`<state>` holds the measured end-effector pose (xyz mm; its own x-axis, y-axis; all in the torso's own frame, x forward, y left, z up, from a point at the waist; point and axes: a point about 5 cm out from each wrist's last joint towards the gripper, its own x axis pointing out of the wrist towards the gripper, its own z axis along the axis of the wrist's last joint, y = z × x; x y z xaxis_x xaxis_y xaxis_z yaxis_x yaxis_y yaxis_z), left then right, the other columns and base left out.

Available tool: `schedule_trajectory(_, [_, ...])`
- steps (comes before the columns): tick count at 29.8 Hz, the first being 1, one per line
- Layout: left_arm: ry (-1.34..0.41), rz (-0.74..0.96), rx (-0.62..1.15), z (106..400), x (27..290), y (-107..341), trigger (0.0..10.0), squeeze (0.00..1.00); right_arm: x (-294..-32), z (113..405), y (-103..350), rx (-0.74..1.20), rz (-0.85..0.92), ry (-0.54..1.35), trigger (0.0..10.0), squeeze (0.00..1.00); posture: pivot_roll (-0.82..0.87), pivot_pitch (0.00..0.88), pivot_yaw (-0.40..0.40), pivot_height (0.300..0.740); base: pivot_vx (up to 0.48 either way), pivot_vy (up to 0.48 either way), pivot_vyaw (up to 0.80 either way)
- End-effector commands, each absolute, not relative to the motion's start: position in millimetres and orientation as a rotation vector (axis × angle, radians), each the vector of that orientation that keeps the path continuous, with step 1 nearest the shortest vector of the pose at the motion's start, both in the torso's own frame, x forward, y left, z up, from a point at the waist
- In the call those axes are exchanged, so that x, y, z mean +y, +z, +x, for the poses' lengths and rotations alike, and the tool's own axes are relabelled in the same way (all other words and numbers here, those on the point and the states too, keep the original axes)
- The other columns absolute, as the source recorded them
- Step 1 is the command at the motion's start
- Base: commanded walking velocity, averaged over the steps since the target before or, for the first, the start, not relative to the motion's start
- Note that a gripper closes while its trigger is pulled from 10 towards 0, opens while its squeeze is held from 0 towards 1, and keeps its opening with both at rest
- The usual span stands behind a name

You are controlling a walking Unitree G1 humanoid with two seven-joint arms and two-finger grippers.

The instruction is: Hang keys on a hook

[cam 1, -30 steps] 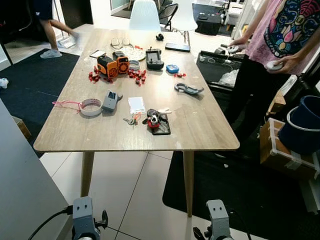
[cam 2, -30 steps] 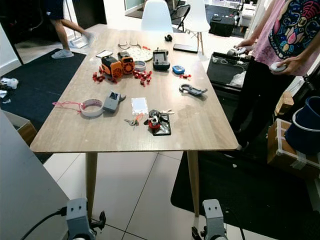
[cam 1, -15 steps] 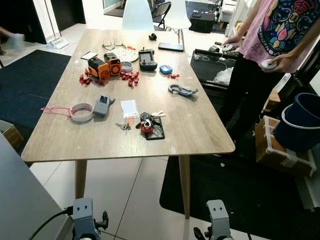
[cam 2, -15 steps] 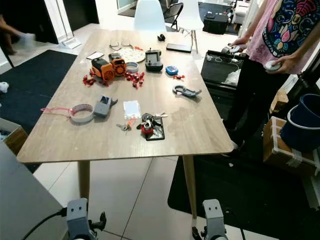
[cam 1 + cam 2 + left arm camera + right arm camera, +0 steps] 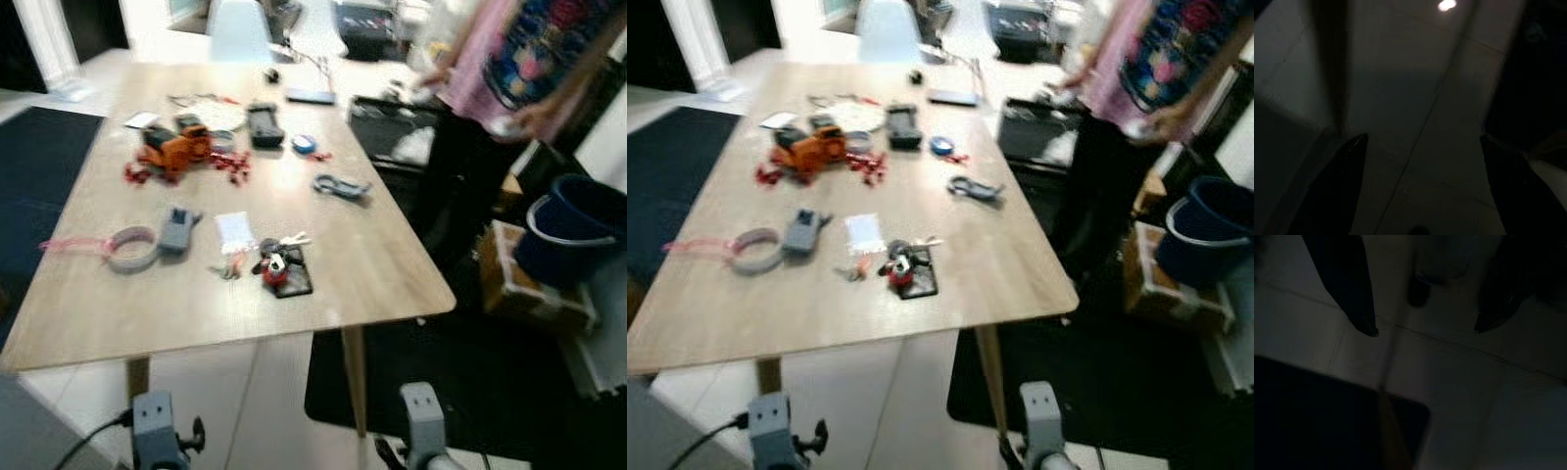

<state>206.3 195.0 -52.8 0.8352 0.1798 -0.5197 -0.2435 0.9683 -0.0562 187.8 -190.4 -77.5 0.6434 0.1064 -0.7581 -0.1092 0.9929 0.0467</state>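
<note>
I'm seeing blurred head views, looking down at a wooden table [image 5: 196, 304] with clutter on it. The keys [image 5: 228, 270] are lying on the table near its front edge, just beside a small white card [image 5: 235, 230] and a red-and-black item on a black plate [image 5: 282, 271]. A tape roll [image 5: 130, 249] and a grey device [image 5: 174, 230] are sitting further to the left, orange gear [image 5: 176, 147] further back, and a grey carabiner [image 5: 340, 187] to the right. A person in a pink shirt [image 5: 519, 59] is standing at the table's right side, next to a blue bucket [image 5: 568, 230]. I'm holding both arms low over the tiled floor [image 5: 1415, 147]. The left gripper [image 5: 1420, 142] is showing its fingers spread apart in the dark wrist view; the right gripper [image 5: 1425, 330] is also hanging with its fingers apart, empty.
</note>
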Motion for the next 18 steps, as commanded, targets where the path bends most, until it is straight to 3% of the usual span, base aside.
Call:
schedule_trajectory(1, [0.270, -0.115, 0.594, 190.7, 204.4, -61.5, 10.0, 0.00, -182.1, 200.1, -71.9, 0.825, 0.002, 0.145, 10.0, 0.00, 0.08, 0.030, -0.050, 0.740, 0.000, 0.000, 0.00])
schedule_trajectory(18, [0.332, -0.148, 0.586, 189.0, 211.4, -61.2, 10.0, 0.00, -181.0, 201.4, -71.5, 0.826, 0.004, 0.149, 10.0, 0.00, 0.08, 0.028, -0.049, 0.740, 0.000, 0.000, 0.00])
